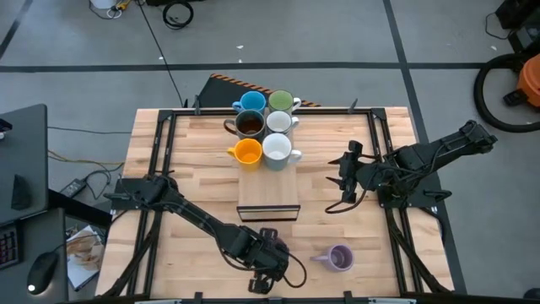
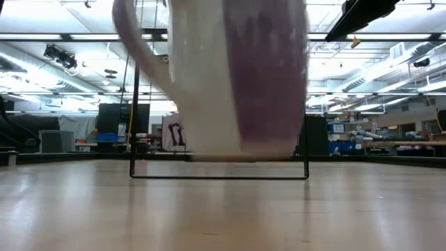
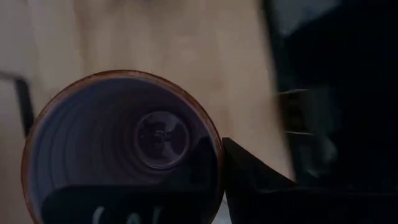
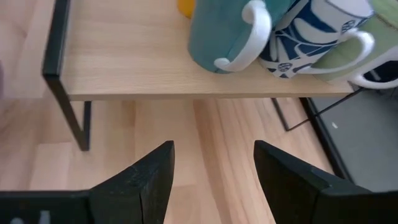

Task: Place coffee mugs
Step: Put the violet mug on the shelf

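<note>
The wooden table (image 1: pixel 169 152) carries a small shelf (image 1: pixel 268 194) with six mugs (image 1: pixel 265 131). Only the left wrist view shows the left end effector (image 1: pixel 267 268) gripping a lavender mug (image 3: pixel 124 149). Another lavender mug (image 1: pixel 339 257) stands near. The right end effector (image 4: pixel 211 174) is open.

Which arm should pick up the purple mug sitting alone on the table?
Probably the right. The right gripper is open and empty, and the lavender mug stands on its side of the table. The left gripper holds another mug.
</note>
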